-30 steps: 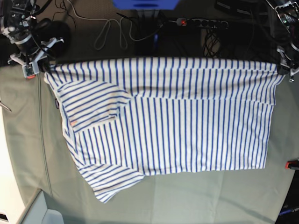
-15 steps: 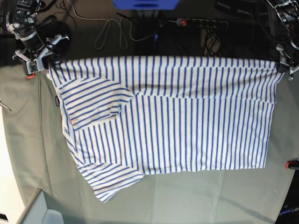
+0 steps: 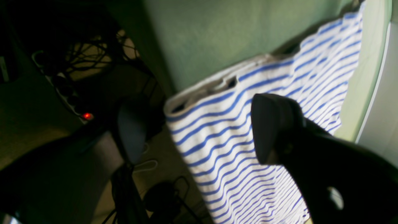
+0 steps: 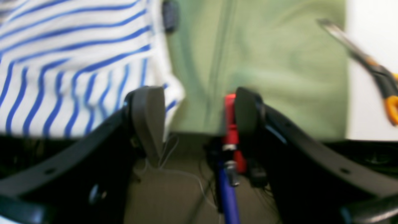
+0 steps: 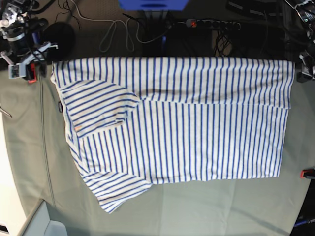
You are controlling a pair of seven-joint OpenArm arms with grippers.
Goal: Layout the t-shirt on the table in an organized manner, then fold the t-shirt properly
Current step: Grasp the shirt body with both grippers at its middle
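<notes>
So, table (image 5: pixel 19 162): grey-green cloth w/ the t-shirt (image 5: pixel 187 123) lying flat across it, top edge along the far table edge, prob. placed there so both arms reach its corners. One sleeve is doubled over the body near the right arm's side; layout looks done, fold begun. Left gripper (image 3: pixel 199 130): jaws wide apart, holding nothing, hovering by the shirt corner. Right gripper (image 4: pixel 199 115): jaws wide, empty, one finger just beside the shoulder corner; red clamp (image 4: pixel 231 124) by the other.
</notes>
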